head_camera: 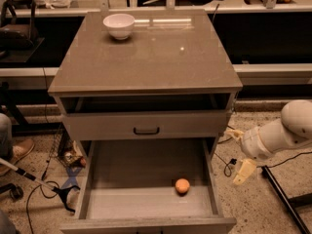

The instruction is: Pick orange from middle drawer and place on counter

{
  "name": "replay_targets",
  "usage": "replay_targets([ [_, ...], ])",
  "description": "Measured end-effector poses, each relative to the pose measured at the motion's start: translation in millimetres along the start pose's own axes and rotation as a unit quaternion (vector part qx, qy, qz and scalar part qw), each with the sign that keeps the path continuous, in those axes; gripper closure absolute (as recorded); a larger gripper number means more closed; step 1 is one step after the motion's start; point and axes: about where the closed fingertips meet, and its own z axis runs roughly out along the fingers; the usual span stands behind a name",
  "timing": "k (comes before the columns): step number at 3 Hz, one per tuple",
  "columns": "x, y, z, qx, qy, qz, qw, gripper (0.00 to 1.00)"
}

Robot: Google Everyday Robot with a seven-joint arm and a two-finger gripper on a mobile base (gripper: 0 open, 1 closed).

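The orange [182, 185] lies on the floor of the open middle drawer [146, 169], near its front right corner. The counter [146, 57] is the glossy grey-brown top of the cabinet. My gripper [239, 153] hangs to the right of the cabinet, outside the drawer's right wall, level with the drawer. Its two pale fingers [243, 171] stand apart, open and empty. The white arm [282, 133] reaches in from the right edge.
A white bowl [119, 25] stands at the counter's back left. The drawer front with a black handle [146, 130] sits above the open drawer. Cables and a black stand leg [282, 199] lie on the floor to the right; a shoe and clutter lie to the left.
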Motion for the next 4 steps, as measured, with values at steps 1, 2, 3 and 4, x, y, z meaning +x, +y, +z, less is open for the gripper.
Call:
replay_targets([
  [1, -4, 19, 62, -0.032, -0.017, -0.001, 0.9993, 0.00],
  [2, -1, 19, 69, -0.035, -0.019, -0.003, 0.9992, 0.00],
  [3, 10, 15, 104, -0.037, -0.029, -0.022, 0.9986, 0.00],
  [4, 17, 10, 139, -0.040, -0.038, -0.042, 0.9976, 0.00],
])
